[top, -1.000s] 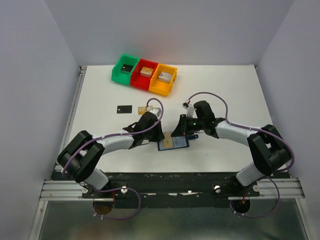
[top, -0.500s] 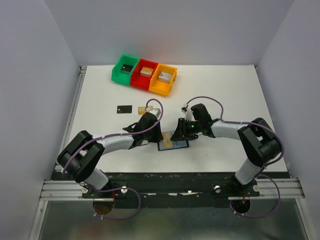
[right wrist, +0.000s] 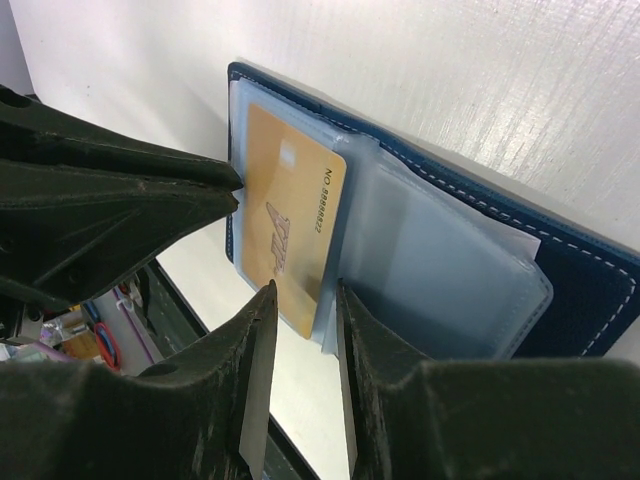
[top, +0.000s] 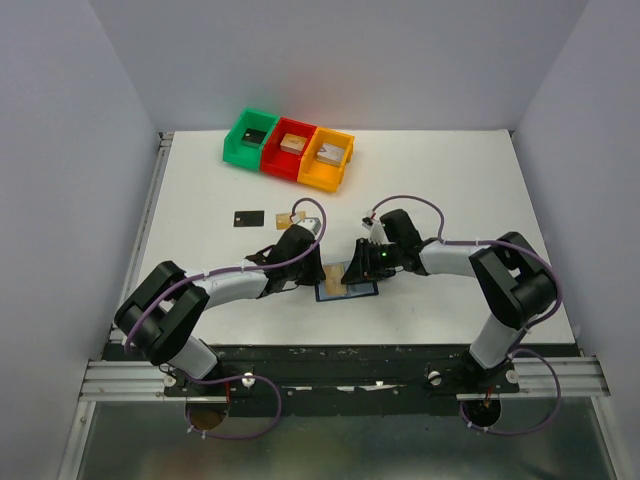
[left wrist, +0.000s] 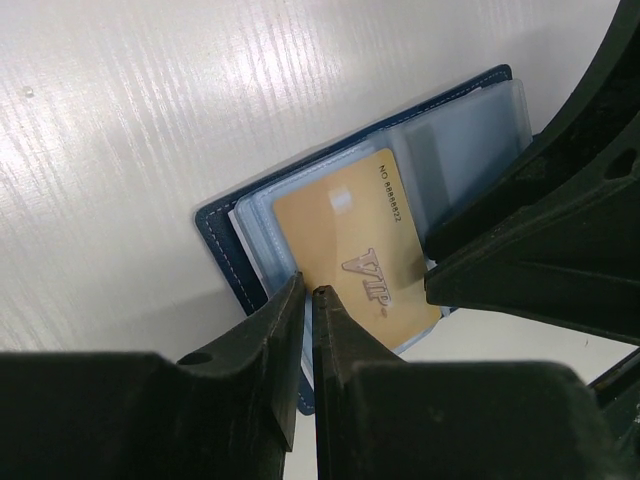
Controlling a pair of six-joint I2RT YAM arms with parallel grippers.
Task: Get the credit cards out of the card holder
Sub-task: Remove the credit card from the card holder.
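Worktop [top: 470,180]: white. We find everything listed below resting on it or reaching over it.
Left arm [top: 230,285]: reaches from the near edge toward the middle, and its wrist is low over the card holder's left side.
Right arm [top: 460,260]: reaches in from the other side, and its wrist is low over the holder's right side. The two wrists face each other closely.
Bins: a green bin [top: 237,150], a red bin [top: 280,168] and an orange bin [top: 318,180] touch in a row at the far left, well apart from the arms. Each holds a small block.
Left hand [left wrist: 307,292]: the fingers are nearly together with a thin slit between them. The tips sit at the holder's left edge, against the gold card's lower corner. We cannot tell whether a sleeve is pinched.
Right hand [right wrist: 305,290]: released, fingers apart. The near end of the gold card and the sleeve edge lie in the gap between the tips. We see no grip on either.
Card holder [right wrist: 590,280]: navy, lying open and flat on the worktop between the two hands, just ahead of the arm bases. Its clear blue sleeves [right wrist: 440,260] are fanned upward.
Gold card [left wrist: 350,250]: marked "VIP". It lies on the holder's left-hand sleeves, partly slid out of its pocket.
Black card [top: 248,217]: flat on the worktop, left of the left wrist and outside the holder.
Tan card [top: 287,218]: just right of the black card, partly hidden by the left arm's cable.
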